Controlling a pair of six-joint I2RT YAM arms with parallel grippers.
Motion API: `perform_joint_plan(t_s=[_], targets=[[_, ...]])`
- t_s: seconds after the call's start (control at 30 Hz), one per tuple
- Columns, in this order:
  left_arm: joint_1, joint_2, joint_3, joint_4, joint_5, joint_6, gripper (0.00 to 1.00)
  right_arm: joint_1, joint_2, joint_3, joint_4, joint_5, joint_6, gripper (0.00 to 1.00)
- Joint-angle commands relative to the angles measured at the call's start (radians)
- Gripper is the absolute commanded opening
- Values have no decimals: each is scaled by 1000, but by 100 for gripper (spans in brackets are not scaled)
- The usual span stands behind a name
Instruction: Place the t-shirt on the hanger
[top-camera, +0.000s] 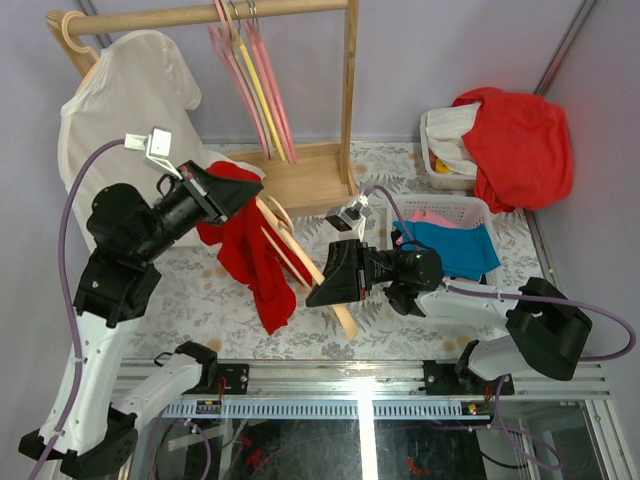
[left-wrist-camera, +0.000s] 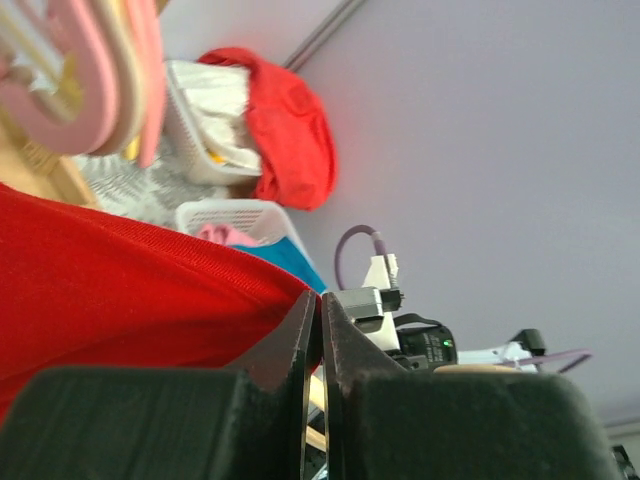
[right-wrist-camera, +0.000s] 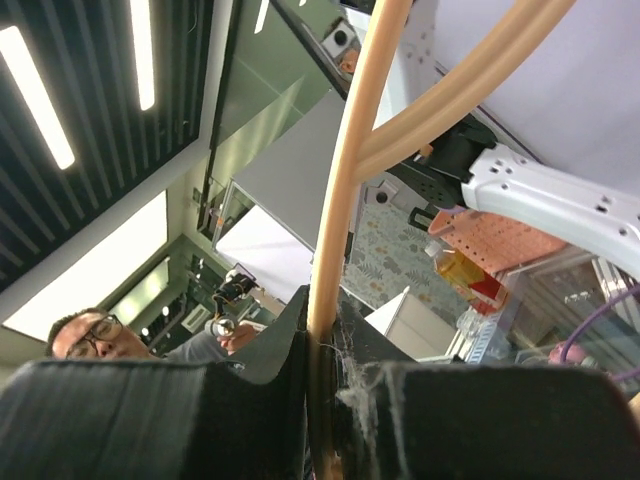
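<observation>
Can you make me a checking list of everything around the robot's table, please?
Surface: flowery grey tablecloth, partly covered.
Job's things: bright red cloth t-shirt hangs from left end effector; pale wooden hanger slants beside it.
Clutter: white plastic basket holding blue cloth; second white basket under red-orange garment.
End effectors: left shut on t-shirt; right end effector shut on hanger.
Cables: purple cable along each arm.
Surroundings: wooden clothes rack, white t-shirt, pink hangers, lilac wall.
</observation>
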Motion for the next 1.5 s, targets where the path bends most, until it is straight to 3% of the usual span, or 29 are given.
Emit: perform_joint_plan(t_s=[0.0,0.3,0.43,0.6,0.93,1.3,1.47], targets=[[-7,20,83,117,198,-64,3,8,-15,72,100,37,-28,0],[-10,5,9,160,316,-118,4,10,-31,66,102,64,-103,0],[-14,-16,-44,101,299,-93,4,11,-93,27,100,66,-132,0],[-16,-29,-78,-37,236,-17,4,11,-206,-130,98,51,-133,0],[-45,12,-133,-51,259,20,4,21,-248,-305,101,-1,-132,0],[-71,36,-33,-195,112,95,4,52,-301,-401,88,-58,-71,0],[-73,21,-10,-273,-39,124,4,52,-487,-481,-182,-75,-125,0]])
